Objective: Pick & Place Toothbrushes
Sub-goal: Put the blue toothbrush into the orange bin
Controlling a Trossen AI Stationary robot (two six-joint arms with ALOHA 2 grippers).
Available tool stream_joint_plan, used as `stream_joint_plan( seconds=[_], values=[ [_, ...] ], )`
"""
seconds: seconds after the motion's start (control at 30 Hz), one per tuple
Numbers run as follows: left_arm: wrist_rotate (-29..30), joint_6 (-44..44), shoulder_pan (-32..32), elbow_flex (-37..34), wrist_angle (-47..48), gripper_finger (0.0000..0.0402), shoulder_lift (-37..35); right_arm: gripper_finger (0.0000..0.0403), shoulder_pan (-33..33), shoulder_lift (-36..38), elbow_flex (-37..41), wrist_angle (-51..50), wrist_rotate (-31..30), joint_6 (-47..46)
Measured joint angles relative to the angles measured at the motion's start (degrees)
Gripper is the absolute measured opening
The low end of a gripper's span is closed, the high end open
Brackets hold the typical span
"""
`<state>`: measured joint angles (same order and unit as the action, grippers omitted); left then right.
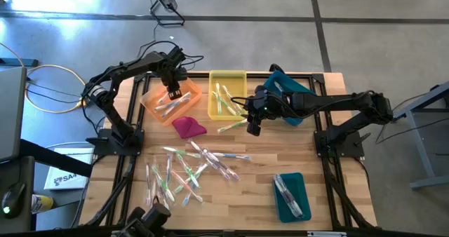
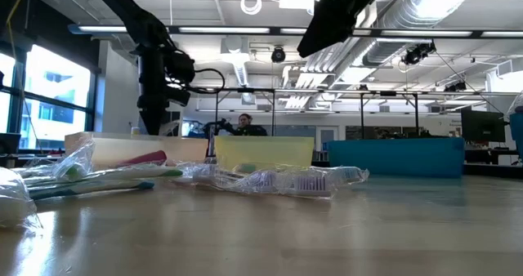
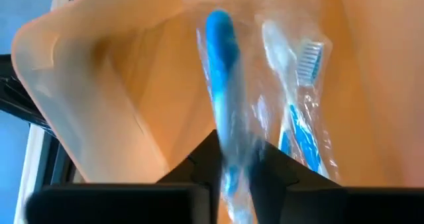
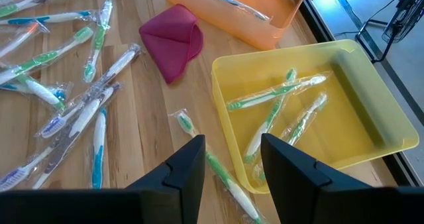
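Observation:
My left gripper (image 1: 172, 91) hangs over the orange bin (image 1: 156, 100), pointing down into it. Its fingers stand a little apart, and a wrapped blue toothbrush (image 3: 222, 71) shows blurred between them. Another wrapped toothbrush (image 3: 298, 111) lies on the bin floor. My right gripper (image 1: 253, 127) is open above the table, beside the yellow bin (image 1: 227, 76). Under it a green toothbrush (image 4: 218, 171) lies flat on the wood. The yellow bin holds several green toothbrushes (image 4: 271, 95). Many wrapped toothbrushes (image 1: 186, 170) lie scattered near the table's front. My left gripper (image 3: 236, 151) has the blue toothbrush's wrapped handle (image 3: 232, 134) running between its two fingers, which come from above. The brush lies inside the orange bin. I cannot tell whether the fingers touch it.
A magenta cloth lump (image 1: 188, 127) lies between the orange bin and the scattered brushes. One teal bin (image 1: 298, 97) stands at the far right under the right arm. Another (image 1: 291, 198) holding wrapped brushes sits at the near right. Bare wood shows in the middle right.

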<state>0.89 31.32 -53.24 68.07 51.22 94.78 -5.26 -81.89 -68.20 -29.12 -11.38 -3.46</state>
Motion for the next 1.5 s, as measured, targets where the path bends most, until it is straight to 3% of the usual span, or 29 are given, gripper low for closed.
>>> stream_joint_plan(
  seconds=[0.23, 0.53, 0.8, 0.93, 1.1, 1.5],
  values=[
    [0.13, 1.42, 0.00, 0.00, -0.64, 0.0120, 0.00, 0.0139, 0.00, 0.00, 0.01, -0.06, 0.00, 0.00],
    [-0.03, 4.48, 0.00, 0.00, -1.90, 0.0129, 0.00, 0.0139, 0.00, 0.00, -0.01, -0.05, 0.00, 0.00],
    [-12.28, 10.62, 0.16, -1.62, -10.54, 0.0103, -1.57, 0.0139, 0.00, 0.00, -0.01, -0.16, -0.03, 0.00],
    [-14.13, 10.87, 1.70, -6.42, -17.38, 0.0064, -5.65, 0.0139, 0.00, 0.00, 0.02, -0.17, -0.11, 0.03],
    [-12.06, 10.58, 5.03, -13.16, -23.03, 0.0008, -12.63, 0.0139, 0.00, 0.00, 0.02, -0.19, -0.15, 0.15],
    [-11.90, 10.75, 16.56, -32.76, -42.18, 0.0002, -38.31, 0.0139, 0.00, 0.00, -0.01, -0.06, -0.19, 0.07]
  ],
)
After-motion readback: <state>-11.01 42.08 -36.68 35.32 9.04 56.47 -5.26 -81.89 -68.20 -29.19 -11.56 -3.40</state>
